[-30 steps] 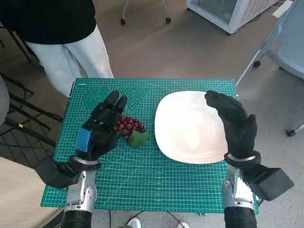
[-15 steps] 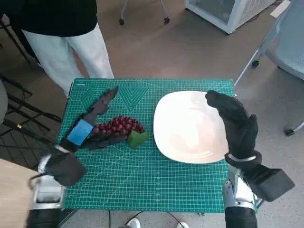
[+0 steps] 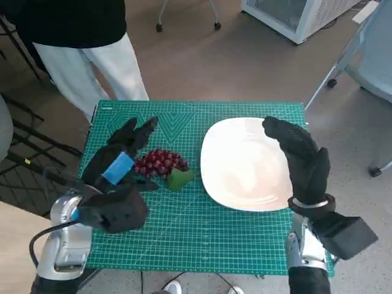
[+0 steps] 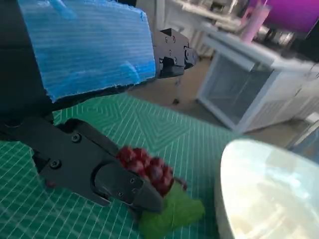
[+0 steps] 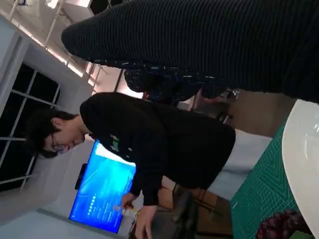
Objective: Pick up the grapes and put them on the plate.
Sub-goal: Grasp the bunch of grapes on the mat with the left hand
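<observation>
Looks like office or lab room. Green gridded cutting mat [image 3: 202,233] covering small table. Grey-brown smooth floor [image 3: 208,67] around it. Castor-wheeled chair bases [image 3: 187,24] at far side, another wheeled chair [image 3: 373,55] to one side. White cabinet with mesh front [image 3: 294,15] near far corner. Bright blue screen [image 5: 102,191] beyond person in dark top [image 5: 164,144]. Ceiling strip lights, dark windows.

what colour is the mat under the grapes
Green, printed with a pale grid and geometric lines: the mat under the grapes shows best in the head view.
</observation>
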`<state>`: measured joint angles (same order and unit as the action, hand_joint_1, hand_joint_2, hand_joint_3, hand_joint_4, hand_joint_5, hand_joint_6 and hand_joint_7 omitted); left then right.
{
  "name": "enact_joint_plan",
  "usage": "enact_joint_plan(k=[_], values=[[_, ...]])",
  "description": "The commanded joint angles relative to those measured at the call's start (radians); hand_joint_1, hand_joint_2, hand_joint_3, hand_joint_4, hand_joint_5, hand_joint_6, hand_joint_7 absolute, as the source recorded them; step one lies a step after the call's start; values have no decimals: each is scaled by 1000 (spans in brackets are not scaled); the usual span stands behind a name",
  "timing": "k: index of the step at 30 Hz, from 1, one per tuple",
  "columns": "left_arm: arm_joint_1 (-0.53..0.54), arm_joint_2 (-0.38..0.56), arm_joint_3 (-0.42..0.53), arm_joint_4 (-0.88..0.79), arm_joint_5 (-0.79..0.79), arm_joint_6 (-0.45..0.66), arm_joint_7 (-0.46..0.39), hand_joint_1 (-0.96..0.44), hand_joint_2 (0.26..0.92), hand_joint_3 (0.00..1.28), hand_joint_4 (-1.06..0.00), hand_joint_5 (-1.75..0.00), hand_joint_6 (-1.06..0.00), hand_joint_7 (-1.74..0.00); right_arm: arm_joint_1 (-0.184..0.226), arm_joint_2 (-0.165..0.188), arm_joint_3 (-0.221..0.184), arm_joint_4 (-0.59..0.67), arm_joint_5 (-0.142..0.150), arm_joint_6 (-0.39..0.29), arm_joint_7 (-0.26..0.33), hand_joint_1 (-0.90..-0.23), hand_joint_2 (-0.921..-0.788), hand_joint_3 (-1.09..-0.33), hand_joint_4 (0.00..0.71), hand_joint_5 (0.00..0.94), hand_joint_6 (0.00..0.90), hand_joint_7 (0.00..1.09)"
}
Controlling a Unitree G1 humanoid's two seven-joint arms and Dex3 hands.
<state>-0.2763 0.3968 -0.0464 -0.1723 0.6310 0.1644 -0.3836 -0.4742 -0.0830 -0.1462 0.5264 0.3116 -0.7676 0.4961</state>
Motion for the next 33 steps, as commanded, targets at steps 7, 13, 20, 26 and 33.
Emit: enact_joint_plan(k=[7, 13, 20, 26, 33], values=[[-67, 27, -88, 36, 45, 79, -16, -329, 685, 1, 1, 1, -197, -27, 28, 4, -1, 4, -1, 9, -7, -683, -921, -749, 451, 3, 18, 481], [-107, 27, -133, 83, 71, 120, -13, -319, 686, 1, 1, 1, -207, -23, 27, 3, -4, 12, 1, 6, -3, -682, -921, -750, 452, 3, 18, 482], [-201, 10, -203, 228, 98, 156, -5, -244, 685, 0, 1, 1, -214, -14, 24, 1, -7, 18, 3, 5, -1, -682, -921, -751, 451, 3, 17, 483], [-296, -8, -255, 402, 103, 164, 17, -183, 685, 0, 1, 1, -216, -9, 21, 1, -8, 24, 4, 1, 1, -681, -921, -752, 451, 3, 16, 484], [-407, -35, -310, 638, 108, 157, 49, -161, 686, 1, 1, 1, -217, -6, 17, 2, -9, 37, 6, -9, 5, -674, -921, -752, 452, 3, 17, 484]])
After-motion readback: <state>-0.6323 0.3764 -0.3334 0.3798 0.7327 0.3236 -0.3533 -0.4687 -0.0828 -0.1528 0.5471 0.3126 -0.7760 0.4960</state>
